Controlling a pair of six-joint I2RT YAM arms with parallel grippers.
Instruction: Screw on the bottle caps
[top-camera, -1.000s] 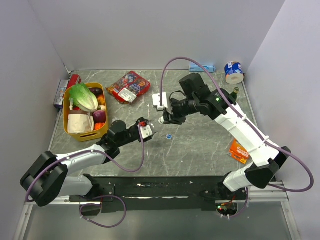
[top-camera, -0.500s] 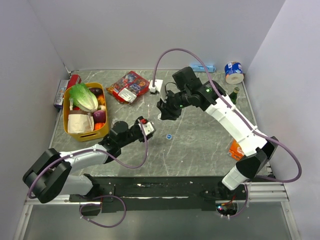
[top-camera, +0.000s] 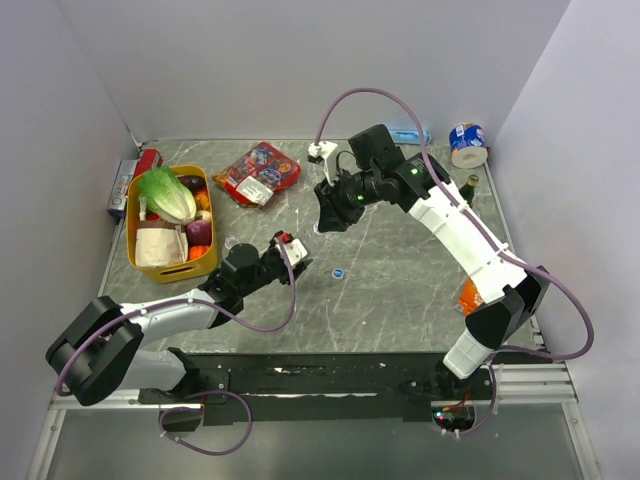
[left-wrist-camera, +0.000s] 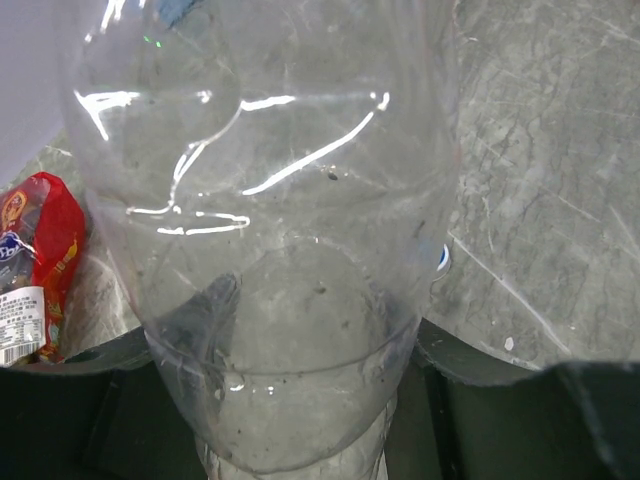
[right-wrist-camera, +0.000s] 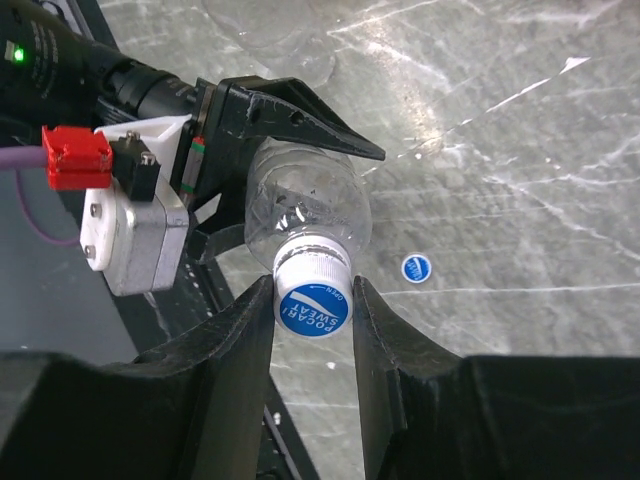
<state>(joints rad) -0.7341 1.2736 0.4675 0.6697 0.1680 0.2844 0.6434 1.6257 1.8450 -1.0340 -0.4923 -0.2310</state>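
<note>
Top view: right gripper (top-camera: 325, 222) sits just beside left gripper (top-camera: 292, 256) mid-frame, over grey marbled table (top-camera: 400, 290), white walls (top-camera: 300, 60) around. Left wrist: jaws clamp clear bottle (left-wrist-camera: 270, 300). Right wrist: jaws pinch blue cap (right-wrist-camera: 312, 305) on its neck, tightness unclear; second cap (right-wrist-camera: 416, 267) lies loose right of centre, not started.

Probably a lab: plain-walled robot test enclosure (top-camera: 300, 60).

Bright even light; white glare streaks on the bottle (left-wrist-camera: 270, 200)
</note>
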